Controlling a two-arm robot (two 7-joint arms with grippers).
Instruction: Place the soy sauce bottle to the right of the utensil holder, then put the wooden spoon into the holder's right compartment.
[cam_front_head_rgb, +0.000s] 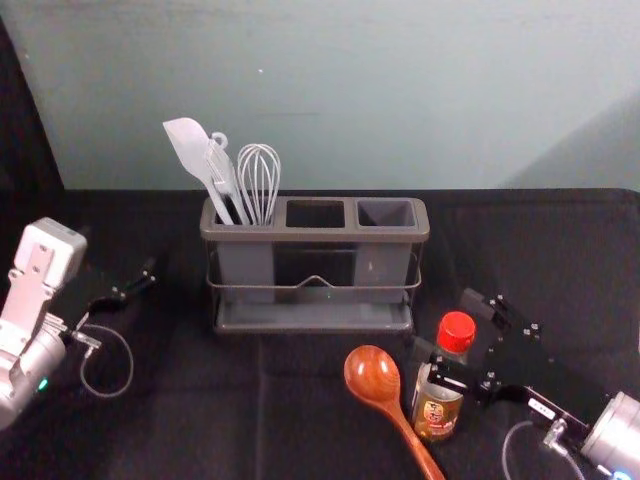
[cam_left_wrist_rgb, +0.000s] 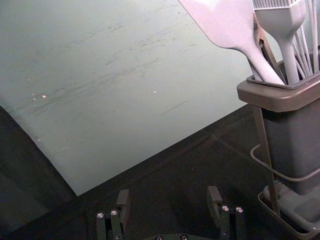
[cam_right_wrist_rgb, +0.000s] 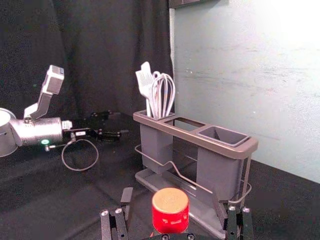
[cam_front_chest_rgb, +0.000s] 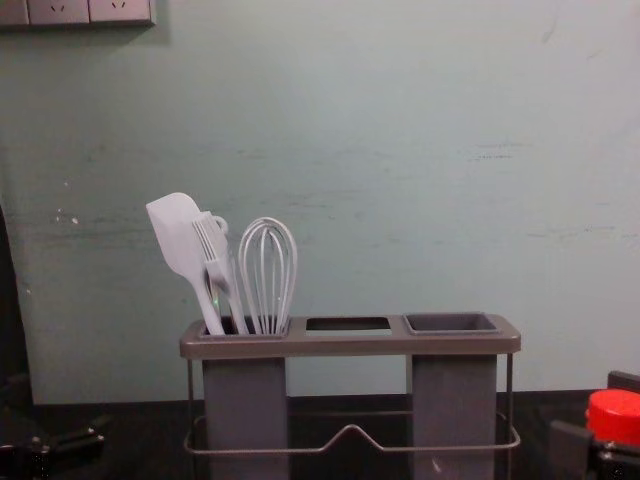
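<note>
Pale green wall (cam_front_head_rgb: 400, 100) backs a bench (cam_front_head_rgb: 180, 400) covered in black cloth; sockets (cam_front_chest_rgb: 60, 10) sit high on the wall's left side in the chest view. Holder (cam_front_head_rgb: 310, 236) stands upright near the wall. Its left compartment (cam_front_head_rgb: 245, 263) carries a spatula (cam_front_head_rgb: 188, 145), a brush (cam_front_chest_rgb: 212, 245) and a whisk (cam_front_head_rgb: 259, 180), heads up. Its right compartment (cam_front_head_rgb: 380, 264) is open at the top. Bottle (cam_front_head_rgb: 437, 410), red cap (cam_front_head_rgb: 456, 328) up, stands on the near side of the holder, by its right end. Right gripper (cam_front_head_rgb: 447, 328) is at the bottle, its jaws released and spread to either side; the cap sits between them, touching neither in the right wrist view, though contact lower down cannot be fairly judged. Spoon (cam_front_head_rgb: 372, 374) lies on the bench just left of the bottle, bowl toward the holder. Left gripper (cam_front_head_rgb: 140, 281) is parked left of the holder, well apart from it, jaws released.
</note>
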